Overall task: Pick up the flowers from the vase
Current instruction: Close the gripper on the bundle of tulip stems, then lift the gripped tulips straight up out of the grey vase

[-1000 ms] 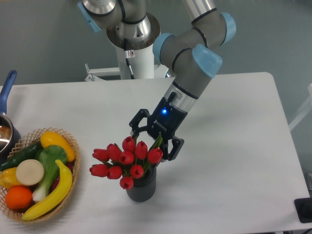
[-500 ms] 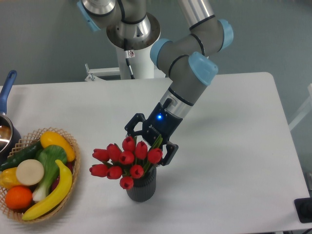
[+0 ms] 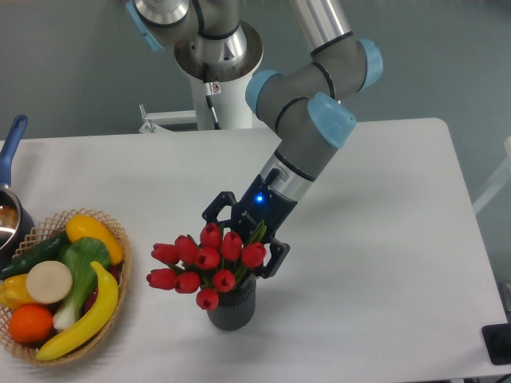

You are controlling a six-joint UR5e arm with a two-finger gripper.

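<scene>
- End effector (image 3: 242, 236) sits with its two dark fingers spread wide, one just past the upper-left of the bunch, the other at its right edge. Nothing is clamped between them as far as I can see.
- It's tilted, coming in from the upper right, with a blue light glowing on the wrist just behind it.
- Right below and in front of it are the flowers (image 3: 204, 267), a clump of red tulip buds with a bit of green leaf poking up between the fingers. They stand in the vase (image 3: 232, 307), a dark ribbed cylinder on the white worktop (image 3: 375, 263), directly under the end effector and a touch nearer the camera.
- Whether the fingers already touch buds or leaves, I honestly can't tell; from this angle they overlap the back of the bunch.
- Handling guess: the bunch looks light and a bit floppy, and the buds would probably squash or slip if pinched. The head is wider than the vase, so grabbing across the buds seems a poor bet.
- I'd take hold low, around the stems and leaves just above the vase rim. The stems are hidden behind the buds here, though.
- The vase looks small, so it may lift or tip with the flowers if they sit snug.
- Well off to its left sits a wicker basket (image 3: 120, 239) of fruit, not involved.
</scene>
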